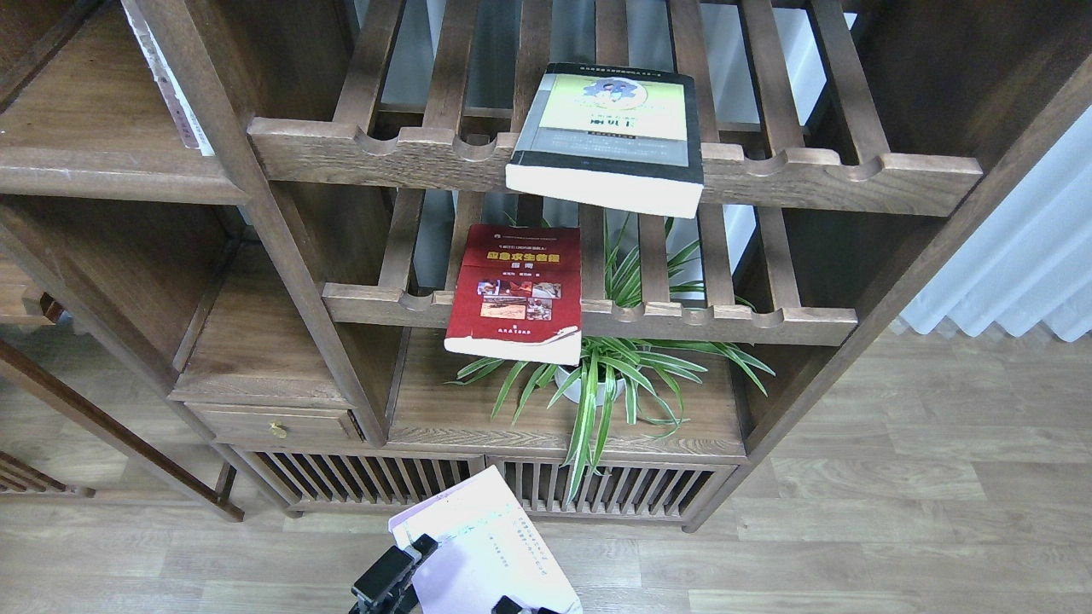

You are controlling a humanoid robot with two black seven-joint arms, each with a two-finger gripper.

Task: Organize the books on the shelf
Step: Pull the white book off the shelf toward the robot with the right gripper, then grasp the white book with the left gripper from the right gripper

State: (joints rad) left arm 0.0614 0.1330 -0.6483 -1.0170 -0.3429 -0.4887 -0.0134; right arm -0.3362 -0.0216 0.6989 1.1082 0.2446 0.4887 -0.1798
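Shelving unit (597, 166): dark-brown wood, visible grain, matt. Floor (896, 512): pale wood-look planks, smooth. Red book (514, 290): paper, slightly glossy cover. Yellow-green book (607, 128): paper, satin cover, white page block. Lavender-white book (486, 546): paper, apparently matt. Plant pot (589, 388): white, possibly ceramic.

The red book (514, 292) bears a yellow Chinese title; the other covers' print is too small to read.

The lavender-white book (486, 554) and the end effector (392, 576) holding it are cut off by the bottom edge.
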